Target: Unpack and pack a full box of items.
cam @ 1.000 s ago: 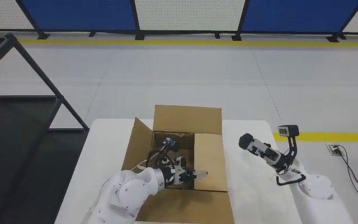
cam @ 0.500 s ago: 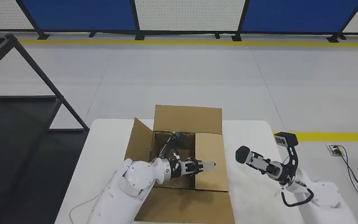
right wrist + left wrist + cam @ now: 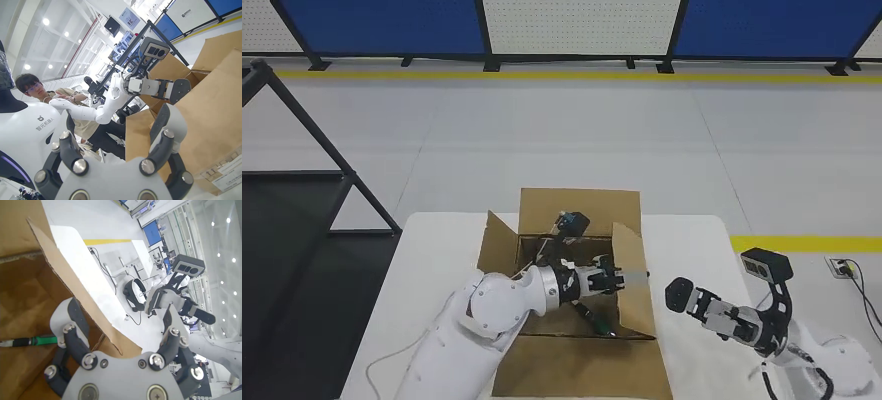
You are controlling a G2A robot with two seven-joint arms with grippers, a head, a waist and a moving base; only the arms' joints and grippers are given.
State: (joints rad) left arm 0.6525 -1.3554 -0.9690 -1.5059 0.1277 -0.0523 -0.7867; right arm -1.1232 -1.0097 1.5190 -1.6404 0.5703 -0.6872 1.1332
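left gripper [image 3: 122, 313] is spread wide astride the flap [image 3: 640, 310] at three o'clock of the box [image 3: 577, 210] (probably to fold it outward and clear the opening). right gripper [image 3: 679, 295], spread and empty too, hangs just beyond at three o'clock, out of the way.

A white table [image 3: 427, 262] carries one open cardboard box [image 3: 578, 211], flaps raised, at its middle.
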